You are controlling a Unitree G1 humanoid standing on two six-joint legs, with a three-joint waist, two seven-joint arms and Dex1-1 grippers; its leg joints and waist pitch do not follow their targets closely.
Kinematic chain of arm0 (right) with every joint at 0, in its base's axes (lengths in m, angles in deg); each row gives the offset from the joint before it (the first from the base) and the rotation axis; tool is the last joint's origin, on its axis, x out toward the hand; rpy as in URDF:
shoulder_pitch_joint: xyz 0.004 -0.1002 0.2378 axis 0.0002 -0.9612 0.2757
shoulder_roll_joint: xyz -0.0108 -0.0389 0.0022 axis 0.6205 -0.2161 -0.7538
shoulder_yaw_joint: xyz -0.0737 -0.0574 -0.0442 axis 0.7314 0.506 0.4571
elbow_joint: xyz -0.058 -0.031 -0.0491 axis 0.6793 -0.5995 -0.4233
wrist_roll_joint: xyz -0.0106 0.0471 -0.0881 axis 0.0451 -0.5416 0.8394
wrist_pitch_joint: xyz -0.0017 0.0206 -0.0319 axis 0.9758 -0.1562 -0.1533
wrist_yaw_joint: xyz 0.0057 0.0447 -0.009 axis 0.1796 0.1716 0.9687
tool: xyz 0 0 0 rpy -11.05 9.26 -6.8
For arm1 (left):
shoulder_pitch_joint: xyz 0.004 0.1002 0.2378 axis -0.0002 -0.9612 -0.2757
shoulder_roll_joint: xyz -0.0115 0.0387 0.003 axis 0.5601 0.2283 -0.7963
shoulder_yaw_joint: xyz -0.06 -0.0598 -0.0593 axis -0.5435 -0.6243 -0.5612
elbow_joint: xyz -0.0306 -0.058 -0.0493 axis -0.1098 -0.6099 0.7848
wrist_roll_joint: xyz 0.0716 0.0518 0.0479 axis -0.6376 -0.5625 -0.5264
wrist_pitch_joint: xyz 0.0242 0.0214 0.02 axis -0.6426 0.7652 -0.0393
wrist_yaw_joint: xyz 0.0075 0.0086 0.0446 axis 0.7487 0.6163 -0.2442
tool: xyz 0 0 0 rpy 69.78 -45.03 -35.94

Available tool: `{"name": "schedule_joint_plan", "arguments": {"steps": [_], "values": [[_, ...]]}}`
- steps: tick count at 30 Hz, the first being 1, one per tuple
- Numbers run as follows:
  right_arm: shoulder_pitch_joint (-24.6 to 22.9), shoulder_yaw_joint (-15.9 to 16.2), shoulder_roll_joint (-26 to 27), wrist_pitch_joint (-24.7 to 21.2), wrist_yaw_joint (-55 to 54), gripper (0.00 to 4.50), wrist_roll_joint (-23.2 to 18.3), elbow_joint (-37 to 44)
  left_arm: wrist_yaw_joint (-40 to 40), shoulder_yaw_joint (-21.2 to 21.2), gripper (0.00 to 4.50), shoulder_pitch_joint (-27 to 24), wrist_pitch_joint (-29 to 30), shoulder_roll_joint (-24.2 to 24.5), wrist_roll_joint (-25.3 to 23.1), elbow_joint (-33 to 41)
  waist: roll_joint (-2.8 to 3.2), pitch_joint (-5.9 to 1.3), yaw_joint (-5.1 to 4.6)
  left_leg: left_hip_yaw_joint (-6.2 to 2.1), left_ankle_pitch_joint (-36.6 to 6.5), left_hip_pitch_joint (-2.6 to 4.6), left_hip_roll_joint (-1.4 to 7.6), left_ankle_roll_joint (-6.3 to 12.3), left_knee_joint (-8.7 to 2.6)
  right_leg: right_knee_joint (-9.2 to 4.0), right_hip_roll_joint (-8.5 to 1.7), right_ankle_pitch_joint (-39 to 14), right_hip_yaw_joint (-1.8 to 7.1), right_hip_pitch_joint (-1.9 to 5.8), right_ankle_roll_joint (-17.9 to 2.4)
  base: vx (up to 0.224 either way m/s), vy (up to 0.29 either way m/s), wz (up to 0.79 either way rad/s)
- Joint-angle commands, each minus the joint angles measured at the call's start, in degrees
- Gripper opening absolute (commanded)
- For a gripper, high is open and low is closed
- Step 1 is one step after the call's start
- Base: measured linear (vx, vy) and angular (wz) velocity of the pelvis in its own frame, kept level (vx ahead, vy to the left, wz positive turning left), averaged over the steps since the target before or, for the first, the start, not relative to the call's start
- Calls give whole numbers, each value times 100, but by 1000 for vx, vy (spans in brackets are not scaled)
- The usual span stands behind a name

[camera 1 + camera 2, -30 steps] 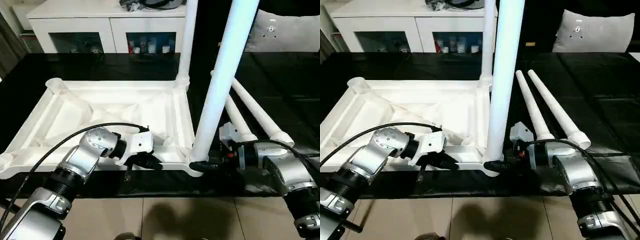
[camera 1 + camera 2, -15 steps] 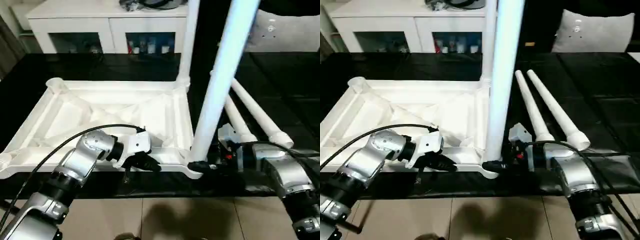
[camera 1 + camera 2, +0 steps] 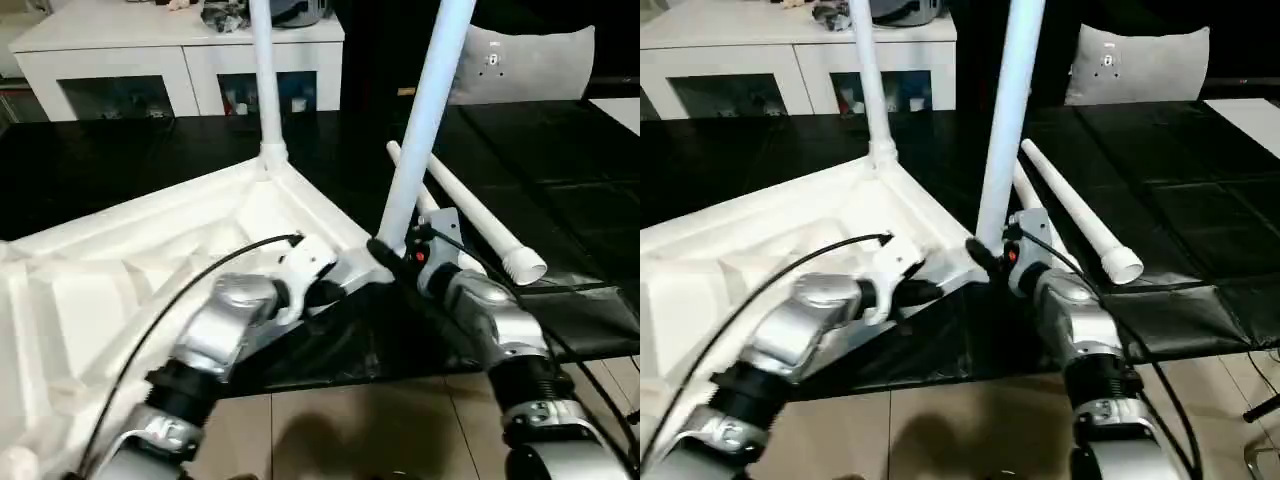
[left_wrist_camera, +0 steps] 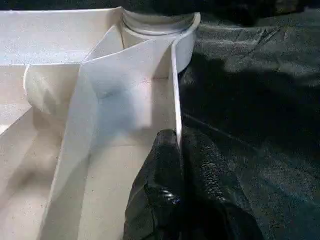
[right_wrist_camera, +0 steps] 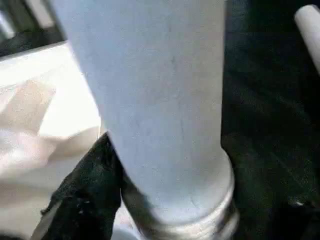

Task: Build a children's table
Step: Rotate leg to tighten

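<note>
The white tabletop (image 3: pixel 120 270) lies ribbed side up on a black table, skewed to the view. One white leg (image 3: pixel 262 80) stands in its far corner socket. A second leg (image 3: pixel 425 120) stands upright in the near right corner socket (image 4: pixel 160 22). My right gripper (image 3: pixel 385 250) is shut around the base of this leg (image 5: pixel 160 100), one black finger (image 5: pixel 85 195) beside it. My left gripper (image 3: pixel 325 290) is shut on the tabletop's thin rim (image 4: pixel 175 100), a short way from that corner. Two loose legs (image 3: pixel 475 225) lie side by side to the right.
A white glass-door cabinet (image 3: pixel 130 70) stands behind the table with clutter on top. A grey cushion (image 3: pixel 530 65) is at the back right. The black cover's front edge (image 3: pixel 400 370) runs just below my forearms, with tiled floor beneath.
The view has shifted. The tabletop has swung round relative to the cabinet: its far legged corner went left and the held corner moved away from the front edge. Both grippers kept their holds.
</note>
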Motion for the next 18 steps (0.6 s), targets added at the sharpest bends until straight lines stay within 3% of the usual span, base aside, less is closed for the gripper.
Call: {"name": "schedule_joint_plan", "arguments": {"steps": [1,2,5,7,9,10,14,17,18], "values": [[-29,205,231,-118,85,347,-18,-121,187,361,0,198,-233,-201,79,59,-22,-325,28,-154,-1880,28,282,197,-478,-569,-369,-2564,271,215,-716,0,0,0],[-113,218,190,-45,159,360,5,0,183,361,0,228,-265,-79,-1,-1,6,-342,50,-140,-1778,37,293,207,-470,-530,-366,-2198,288,213,-856,0,0,0],[-185,223,144,97,155,393,23,80,119,327,0,254,-283,15,-78,-68,-8,-364,82,-115,-1507,-8,297,296,-457,-446,-363,-1554,301,258,-1087,0,0,0],[-291,241,46,268,119,415,104,163,90,288,0,306,-406,95,-151,-217,-46,-359,100,-103,-1407,-26,281,349,-445,-461,-380,-1611,300,272,-1075,0,0,0],[-395,264,-28,370,151,428,160,288,69,261,0,352,-490,149,-176,-331,-27,-354,149,-101,-1339,-19,287,352,-446,-474,-390,-1746,302,267,-1009,0,0,0],[-532,281,-110,400,217,428,178,508,41,230,0,417,-594,203,-185,-474,-67,-348,156,-97,-1333,-17,288,355,-454,-481,-373,-1795,300,262,-965,0,0,0],[-928,219,-275,274,397,445,18,1286,53,179,0,613,-865,303,-158,-904,-52,-336,200,-113,-1347,-30,293,362,-476,-473,-370,-1781,311,277,-885,0,0,0],[-1103,176,-313,217,437,445,-103,1652,25,129,0,749,-1019,316,-153,-1185,-76,-330,186,-119,-1448,-32,283,351,-482,-494,-383,-1967,305,283,-824,0,0,0],[-1149,186,-333,236,437,445,-106,1743,22,116,0,786,-1073,320,-158,-1265,-59,-330,172,-123,-1469,-39,282,347,-482,-509,-387,-2038,300,281,-793,0,0,0]]}}
